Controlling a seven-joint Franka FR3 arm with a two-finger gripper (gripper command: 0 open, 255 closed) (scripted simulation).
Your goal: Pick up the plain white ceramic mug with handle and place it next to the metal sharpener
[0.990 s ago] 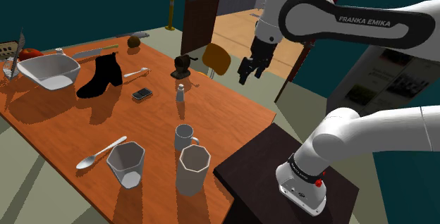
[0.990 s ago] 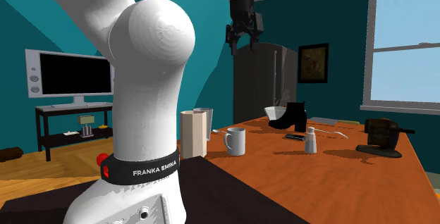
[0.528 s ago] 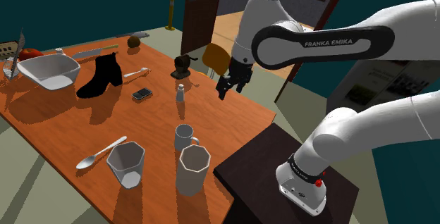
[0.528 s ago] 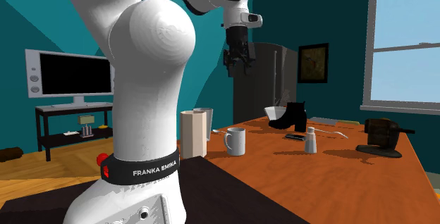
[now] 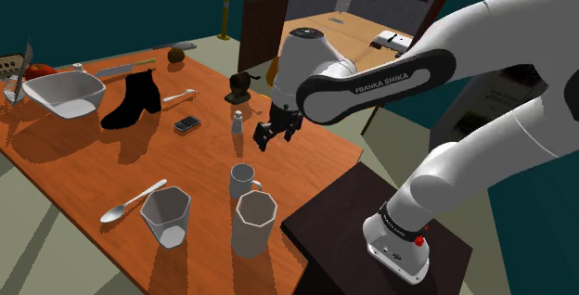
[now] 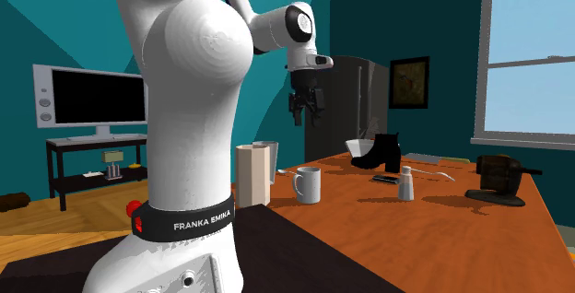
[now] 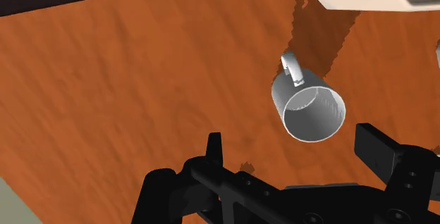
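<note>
A: Where is the gripper (image 5: 264,142) now?
B: Lower than a second ago, and further toward the shoulder view's left.
A: Closer to the mug (image 5: 243,180)?
B: Much closer, hanging just above and beyond it. In the second exterior view it is well down from the top edge.

Straight above the mug (image 5: 243,180) the air is free; the gripper (image 5: 263,141) hangs higher up, jaws apart, with nothing between it and the mug. On the mug's side away from the sharpener (image 5: 241,85), a tall faceted cup (image 5: 253,221) stands just beside it and crowds that flank. A wider faceted cup (image 5: 167,215) and a spoon (image 5: 130,200) lie near. From the mug toward the sharpener the table (image 5: 315,163) is bare, save a small shaker (image 5: 238,121) upright between them.
</note>
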